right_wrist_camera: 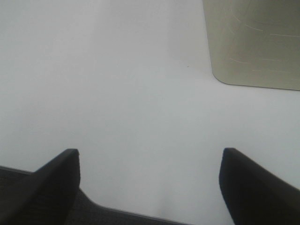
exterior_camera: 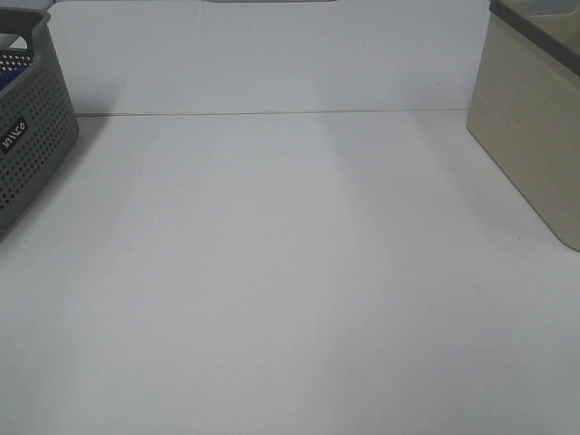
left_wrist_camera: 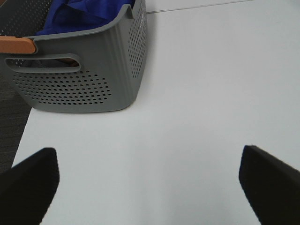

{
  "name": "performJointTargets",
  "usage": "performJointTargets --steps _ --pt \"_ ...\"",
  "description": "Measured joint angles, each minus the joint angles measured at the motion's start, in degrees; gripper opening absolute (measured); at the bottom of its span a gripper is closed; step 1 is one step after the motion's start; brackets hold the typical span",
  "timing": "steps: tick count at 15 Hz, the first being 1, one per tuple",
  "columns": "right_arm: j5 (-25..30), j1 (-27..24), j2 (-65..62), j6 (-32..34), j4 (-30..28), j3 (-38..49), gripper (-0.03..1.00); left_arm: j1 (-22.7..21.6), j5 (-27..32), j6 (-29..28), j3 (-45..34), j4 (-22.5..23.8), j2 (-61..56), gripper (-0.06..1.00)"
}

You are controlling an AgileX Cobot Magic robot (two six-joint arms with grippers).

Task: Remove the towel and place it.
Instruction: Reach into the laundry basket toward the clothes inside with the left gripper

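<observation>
Left wrist view shows us the royal-blue soft cloth towel (left_wrist_camera: 89,11) bunched up inside the dark grey plastic basket with little holes (left_wrist_camera: 93,84). The basket sits ahead of the left fingers (left_wrist_camera: 30,180) and off to one side, near but not touching. These fingers are spread wide and hold nothing. The towel is too scrunched for us to tell which way its long side runs. The right fingers (right_wrist_camera: 51,183) are also wide apart and hold nothing. They are close to the tall beige plastic box (right_wrist_camera: 255,42), well apart from the basket. So we think the left arm is the nearer one and should reach over the rim and down. The flat white table (exterior_camera: 290,290) is smooth and bare between basket and box, with lots of room to lay the towel.
</observation>
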State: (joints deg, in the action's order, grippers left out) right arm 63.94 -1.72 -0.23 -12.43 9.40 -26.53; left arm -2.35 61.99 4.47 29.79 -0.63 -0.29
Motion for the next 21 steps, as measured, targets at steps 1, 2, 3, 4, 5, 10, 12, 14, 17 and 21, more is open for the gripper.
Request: performJointTargets --steps 1,2,3,4,5,10,12,14,17,21 --pt "0.0 0.0 0.0 0.0 0.0 0.0 0.79 0.0 0.0 0.0 0.0 0.0 0.0 0.99" --pt "0.0 0.0 0.0 0.0 0.0 0.0 0.79 0.0 0.0 0.0 0.0 0.0 0.0 0.99" --pt "0.0 0.0 0.0 0.0 0.0 0.0 0.79 0.0 0.0 0.0 0.0 0.0 0.0 0.99" --pt "0.0 0.0 0.0 0.0 0.0 0.0 0.79 0.0 0.0 0.0 0.0 0.0 0.0 0.99" --pt "0.0 0.0 0.0 0.0 0.0 0.0 0.79 0.0 0.0 0.0 0.0 0.0 0.0 0.99" --pt "0.0 0.0 0.0 0.0 0.0 0.0 0.79 0.0 0.0 0.0 0.0 0.0 0.0 0.99" --pt "0.0 0.0 0.0 0.0 0.0 0.0 0.79 0.0 0.0 0.0 0.0 0.0 0.0 0.99" --pt "0.0 0.0 0.0 0.0 0.0 0.0 0.79 0.0 0.0 0.0 0.0 0.0 0.0 0.99" --pt "0.0 0.0 0.0 0.0 0.0 0.0 0.79 0.0 0.4 0.0 0.3 0.0 1.0 0.99" --pt "0.0 0.0 0.0 0.0 0.0 0.0 0.79 0.0 6.8 4.9 11.3 0.1 18.2 0.99"
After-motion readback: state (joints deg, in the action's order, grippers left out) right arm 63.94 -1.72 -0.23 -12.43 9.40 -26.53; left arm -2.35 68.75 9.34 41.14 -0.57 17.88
